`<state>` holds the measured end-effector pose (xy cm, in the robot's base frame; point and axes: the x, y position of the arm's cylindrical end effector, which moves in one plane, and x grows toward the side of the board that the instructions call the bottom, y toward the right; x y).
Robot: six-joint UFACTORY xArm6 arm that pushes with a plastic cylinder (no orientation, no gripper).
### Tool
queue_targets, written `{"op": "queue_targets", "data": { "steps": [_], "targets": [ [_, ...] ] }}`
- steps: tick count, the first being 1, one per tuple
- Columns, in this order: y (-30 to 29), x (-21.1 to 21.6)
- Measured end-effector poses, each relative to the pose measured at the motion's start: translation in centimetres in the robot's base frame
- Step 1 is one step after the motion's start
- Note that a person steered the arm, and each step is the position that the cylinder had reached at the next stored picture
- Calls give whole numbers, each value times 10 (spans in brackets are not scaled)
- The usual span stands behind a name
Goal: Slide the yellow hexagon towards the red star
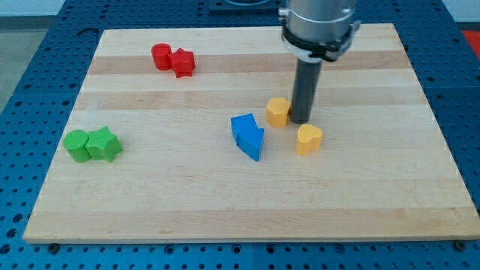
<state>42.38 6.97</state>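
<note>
Barely started, I'd judge. Lower centre, near to far: blue blocks (247,136), yellow heart (308,139), then yellow hexagon (277,112) mid-frame. My tip (301,120) sits just beside the hexagon on its right, touching or nearly so; plain rod, no jaws to open or close. Left: green blocks (92,145). Far upper left: red star (182,62) beside a red cylinder (160,56), well apart from the hexagon, so nearly the whole slide remains. No readable writing or labels.

My tip (301,120) touches the yellow hexagon (277,112).
</note>
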Motion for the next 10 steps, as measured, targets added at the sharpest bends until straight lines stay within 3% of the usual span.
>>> {"op": "queue_targets", "data": {
  "steps": [1, 2, 4, 5, 8, 10],
  "targets": [
    [-11, -24],
    [-15, -18],
    [37, 14],
    [28, 18],
    [-110, -28],
    [-47, -21]
  ]
}}
